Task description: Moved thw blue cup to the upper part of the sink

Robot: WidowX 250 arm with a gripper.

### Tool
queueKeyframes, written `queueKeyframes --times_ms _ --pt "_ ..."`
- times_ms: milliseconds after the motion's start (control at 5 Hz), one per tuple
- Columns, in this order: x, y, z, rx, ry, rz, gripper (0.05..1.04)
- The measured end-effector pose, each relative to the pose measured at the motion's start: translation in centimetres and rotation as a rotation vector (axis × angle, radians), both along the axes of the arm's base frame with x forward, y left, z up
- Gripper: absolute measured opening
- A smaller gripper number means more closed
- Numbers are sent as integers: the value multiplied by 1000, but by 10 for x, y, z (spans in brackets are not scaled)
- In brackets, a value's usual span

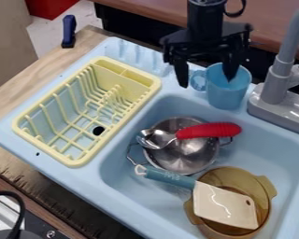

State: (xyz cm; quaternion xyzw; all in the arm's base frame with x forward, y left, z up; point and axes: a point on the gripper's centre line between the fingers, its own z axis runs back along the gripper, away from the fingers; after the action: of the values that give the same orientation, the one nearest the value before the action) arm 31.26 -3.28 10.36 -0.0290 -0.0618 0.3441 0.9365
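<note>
At the cup [228,91], the arm [205,23] hangs, jaws apart.

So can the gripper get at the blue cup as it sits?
Probably yes: the gripper hangs open right by the blue cup, one fingertip at its mouth, the other off its handle side, and I see nothing blocking the way.

No word, number or sign can be read for certain. The one trace of lettering is a short row of small, pale characters on the blue-grey handle [161,175] of the cleaver-like utensil [224,205] in the sink [130,158], well apart from the jaws of the gripper [206,82] and lower in the view; it is too small to make out.
</note>
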Motion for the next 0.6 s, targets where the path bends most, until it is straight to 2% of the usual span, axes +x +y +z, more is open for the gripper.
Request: queueKeyframes --times_ms 200,400,600 --pt "-4 0 3 -3 -1 -10 997" --pt "-8 2 19 3 -42 -20 997" --pt "-25 -7 18 4 -33 -84 997"
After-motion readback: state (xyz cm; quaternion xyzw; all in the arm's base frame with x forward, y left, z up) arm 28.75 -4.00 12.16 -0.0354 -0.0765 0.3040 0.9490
